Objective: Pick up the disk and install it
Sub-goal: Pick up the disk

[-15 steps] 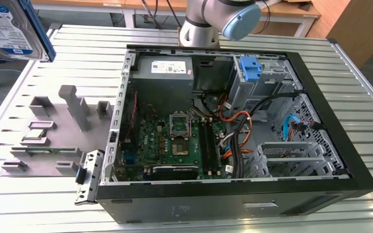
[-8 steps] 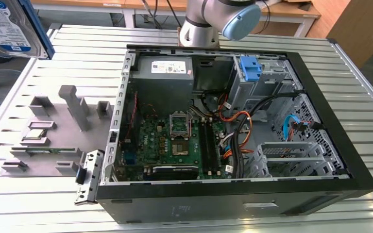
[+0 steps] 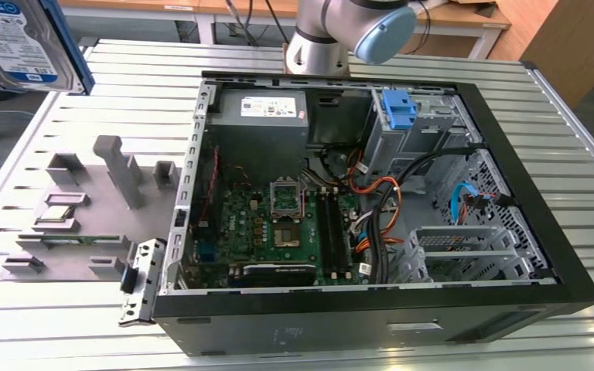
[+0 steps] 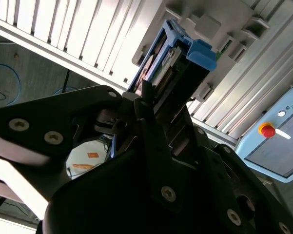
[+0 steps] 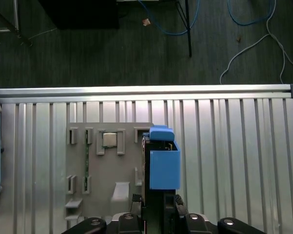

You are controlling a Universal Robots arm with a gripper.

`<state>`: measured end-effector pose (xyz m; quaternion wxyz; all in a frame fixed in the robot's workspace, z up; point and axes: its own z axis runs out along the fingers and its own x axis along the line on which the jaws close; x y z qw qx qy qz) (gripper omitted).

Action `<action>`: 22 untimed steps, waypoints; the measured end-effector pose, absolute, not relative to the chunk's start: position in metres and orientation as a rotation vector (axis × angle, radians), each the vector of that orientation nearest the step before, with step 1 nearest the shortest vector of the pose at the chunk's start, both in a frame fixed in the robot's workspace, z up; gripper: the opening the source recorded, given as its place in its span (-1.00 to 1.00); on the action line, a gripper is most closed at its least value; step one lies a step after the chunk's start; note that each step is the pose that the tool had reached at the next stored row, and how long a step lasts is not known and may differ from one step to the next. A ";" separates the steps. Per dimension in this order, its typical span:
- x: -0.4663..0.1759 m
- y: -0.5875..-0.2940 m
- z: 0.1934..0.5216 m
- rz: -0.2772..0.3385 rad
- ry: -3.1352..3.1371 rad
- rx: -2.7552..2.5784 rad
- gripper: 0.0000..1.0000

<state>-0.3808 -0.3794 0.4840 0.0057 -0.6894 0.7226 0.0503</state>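
The disk (image 3: 24,42), a silver hard drive with a white-and-blue label and blue side rails, hangs in the air at the exterior view's upper left, high above the grey fixture plate (image 3: 90,232). In the first wrist view the disk (image 5: 161,165) stands edge-on over that plate (image 5: 107,165), and my gripper (image 5: 153,214) is shut on its upper end. The second wrist view shows the black fingers (image 4: 146,105) clamped on the disk (image 4: 173,58). The open computer case (image 3: 328,317) lies to the exterior view's right of the disk.
The slatted metal table (image 3: 70,332) carries the case and the plate. A small square chip (image 3: 58,214) sits in the plate. Inside the case are a grey power supply (image 3: 261,108), a blue caddy (image 3: 398,108), cables and a metal drive cage (image 3: 462,247). The arm's base (image 3: 318,46) stands behind the case.
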 end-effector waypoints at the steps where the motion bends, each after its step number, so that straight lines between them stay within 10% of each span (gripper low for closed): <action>1: -0.379 -0.379 0.484 0.158 2.262 -2.158 -0.30; 22: -0.354 -0.379 0.484 0.158 2.262 -2.158 -0.30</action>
